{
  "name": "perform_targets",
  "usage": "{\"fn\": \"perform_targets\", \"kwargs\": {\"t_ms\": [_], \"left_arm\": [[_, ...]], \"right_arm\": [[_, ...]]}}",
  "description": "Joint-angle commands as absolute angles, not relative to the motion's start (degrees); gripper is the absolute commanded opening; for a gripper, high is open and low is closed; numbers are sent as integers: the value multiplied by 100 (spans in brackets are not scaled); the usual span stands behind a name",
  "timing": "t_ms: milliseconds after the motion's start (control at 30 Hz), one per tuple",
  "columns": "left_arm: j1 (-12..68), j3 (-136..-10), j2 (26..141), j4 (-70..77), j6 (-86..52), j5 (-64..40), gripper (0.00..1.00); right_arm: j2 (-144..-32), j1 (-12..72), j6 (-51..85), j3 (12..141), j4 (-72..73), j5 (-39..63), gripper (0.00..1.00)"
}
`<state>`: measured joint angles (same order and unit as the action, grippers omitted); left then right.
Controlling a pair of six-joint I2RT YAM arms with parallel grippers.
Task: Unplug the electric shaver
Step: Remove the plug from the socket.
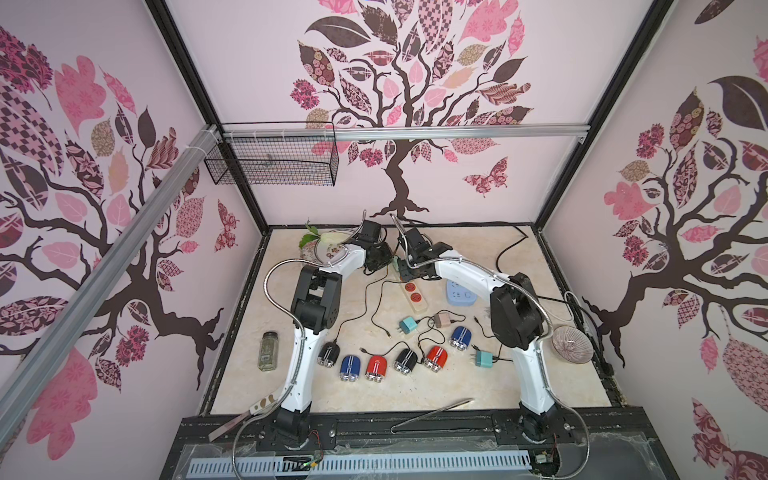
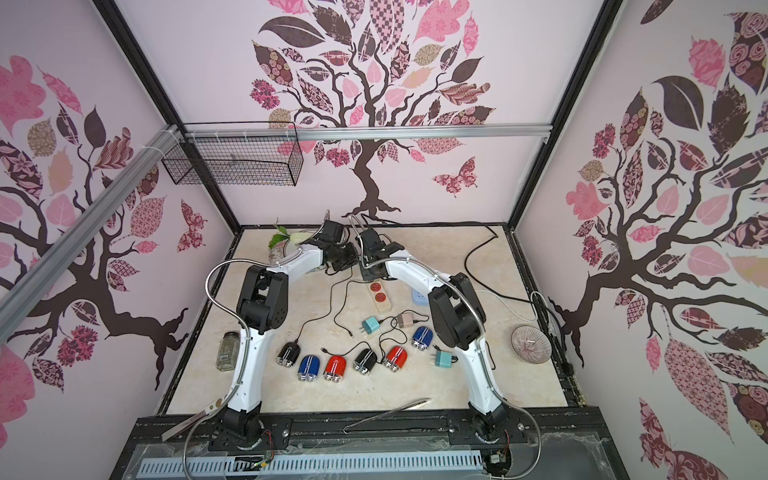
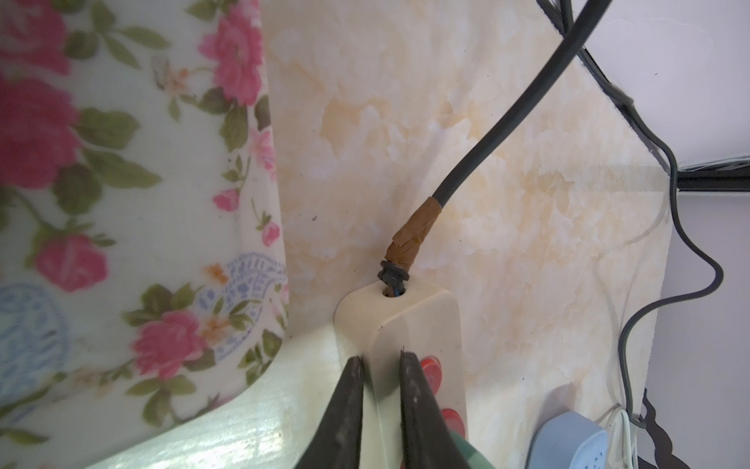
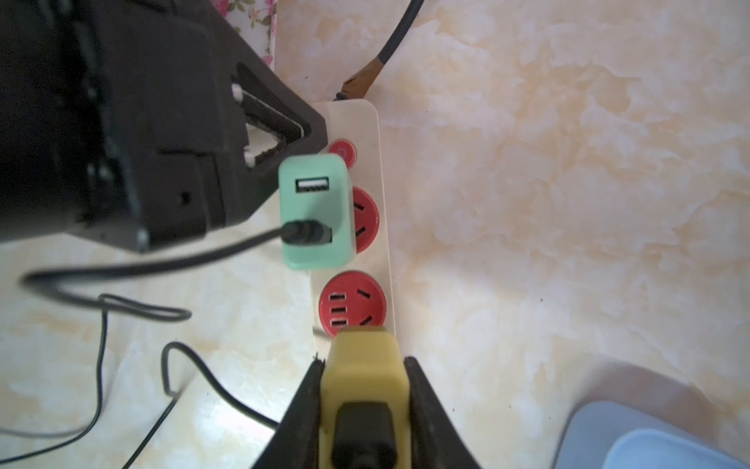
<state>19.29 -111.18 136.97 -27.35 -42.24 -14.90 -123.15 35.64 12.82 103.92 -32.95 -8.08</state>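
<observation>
Yellow charger block point(image 4: 365, 390), filling the foreground of the right wrist view, is sitting clamped between the right gripper point(image 4: 363, 361), whose two black fingers are pressing on its flat sides. A black lead point(image 4: 365, 438) is plugged into its back. It is hovering at or just in the cream power strip point(image 4: 383, 227), which is lying mid-table towards the back, between the two arms. I cannot tell from here whether its prongs are seated. I am judging the block to be light, hard and rather slick, held only by the socket's friction, so those flat sides look the right place to grip, with a straight pull. The lead looks thin and limp, and nothing to tug on. The strip looks light enough to lift along with the block. The left gripper point(image 3: 381, 361), its fingers drawn almost together, is bearing on the strip's cord end, beside a green charger point(image 4: 314, 211) plugged in beyond an empty red socket. Further out, the lead is trailing across the marble-look table point(image 4: 568, 203) towards the shavers near the front, a red one point(image 1: 376, 368) among them. Which shaver it is feeding I am not making out. No brand is showing anywhere. The shavers are wearing only white stripes, and the blue print on the flowered plate point(image 3: 121, 203) is too blurred to read.
</observation>
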Motion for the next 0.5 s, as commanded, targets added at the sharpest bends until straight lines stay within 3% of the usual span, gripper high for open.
{"fn": "perform_targets", "kwargs": {"t_ms": [0,467], "left_arm": [[1964,-11074,13459,-2949,-4202,-1460,19],[1897,-11075,13072,-3135,-4122,-1242,24]], "right_arm": [[-11598,3611,1459,10169,-3238,-681,24],[-10637,3624,2050,8635,-2439,118,24]]}}
